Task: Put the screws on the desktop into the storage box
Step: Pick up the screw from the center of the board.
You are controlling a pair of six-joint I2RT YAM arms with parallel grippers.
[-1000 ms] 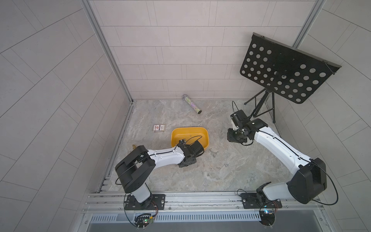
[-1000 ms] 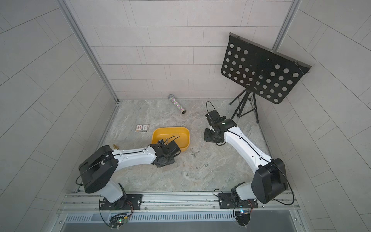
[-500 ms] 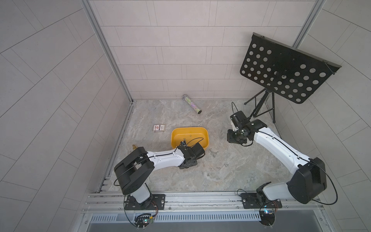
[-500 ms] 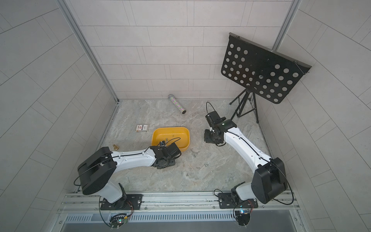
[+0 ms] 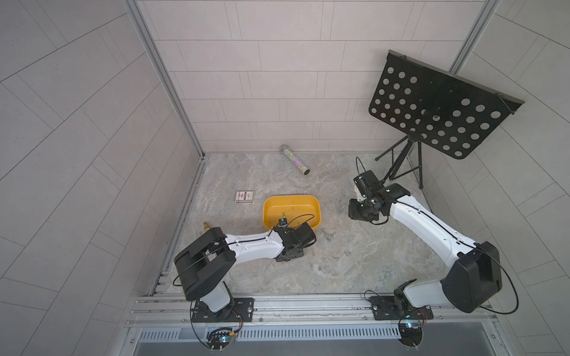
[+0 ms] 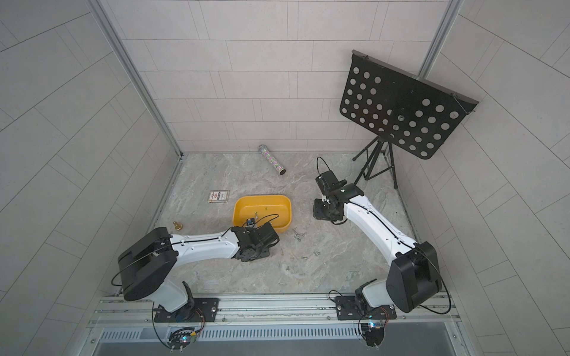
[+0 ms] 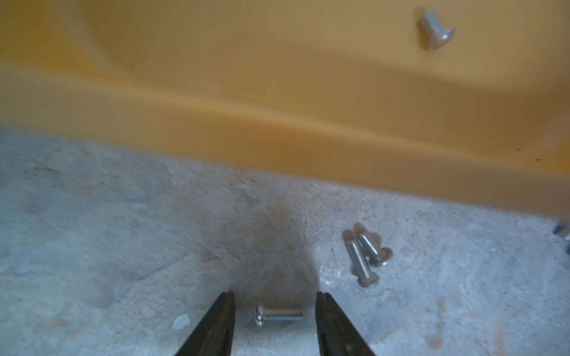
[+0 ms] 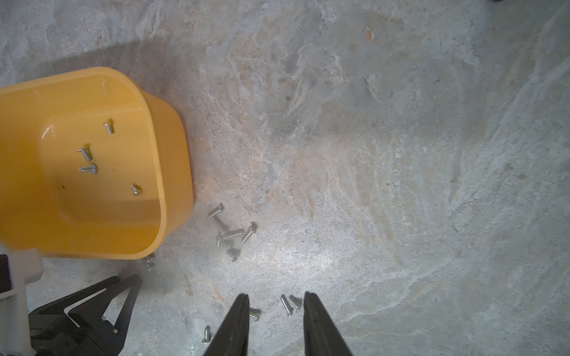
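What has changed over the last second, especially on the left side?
The left claw eased back slightly toward the near edge of the desktop. It now stands open astride one screw lying just outside the storage box, with nothing gripped. The right claw, open above loose screws, did not move, and the box stayed put.

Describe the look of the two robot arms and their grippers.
Both the left arm and right arm have white shells, bulky black joints and a thin black cable along them. The left gripper and right gripper have slim, black, tapering fingers.
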